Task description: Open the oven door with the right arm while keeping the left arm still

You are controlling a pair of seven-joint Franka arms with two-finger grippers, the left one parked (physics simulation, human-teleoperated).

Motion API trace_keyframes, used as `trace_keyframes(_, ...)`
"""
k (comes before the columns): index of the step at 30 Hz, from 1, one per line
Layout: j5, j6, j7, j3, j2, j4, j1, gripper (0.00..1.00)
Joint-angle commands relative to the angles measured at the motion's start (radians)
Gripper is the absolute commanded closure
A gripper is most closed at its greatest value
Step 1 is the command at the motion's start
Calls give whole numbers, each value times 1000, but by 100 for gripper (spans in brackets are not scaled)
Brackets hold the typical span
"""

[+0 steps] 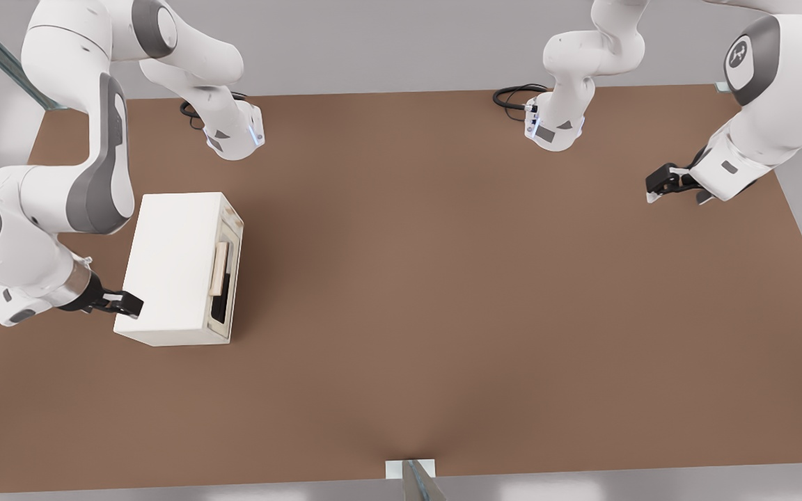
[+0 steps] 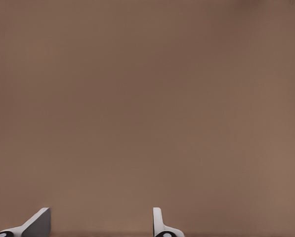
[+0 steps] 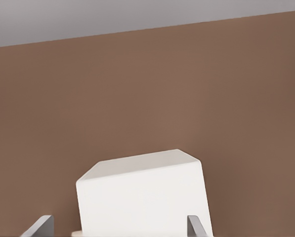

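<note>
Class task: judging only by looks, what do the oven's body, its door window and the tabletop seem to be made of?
Cream boxy oven: matte painted metal or plastic, no glare. Dark door window: seemingly glass, black and smooth. Brown tabletop: matte, grainless, perhaps laminate. The black-and-white gripper sits at the oven's back corner, jaws open.

Oven on the bench, toward the front view's left; hand at its back corner.

You have the oven [image 1: 177, 268] standing on the bench [image 1: 443, 278], its oven door [image 1: 225, 278] facing the front view's right. Your right arm [image 1: 32, 209] sits on the oven's far side from the door, its hand [image 1: 122, 304] against the rear edge, fingers spread above the oven body [image 3: 142, 197].
</note>
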Motion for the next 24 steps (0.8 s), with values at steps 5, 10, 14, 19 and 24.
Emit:
trace_keyframes(5,-343,-131,73,-1,16,-72,232,0)
trace_keyframes(10,-492,-260,497,-2,49,-169,490,59)
trace_keyframes(14,-518,-342,625,-8,108,-169,518,79)
trace_keyframes(19,-578,-366,673,-8,143,-206,516,79)
trace_keyframes(24,-583,-350,682,-8,143,-256,495,79)
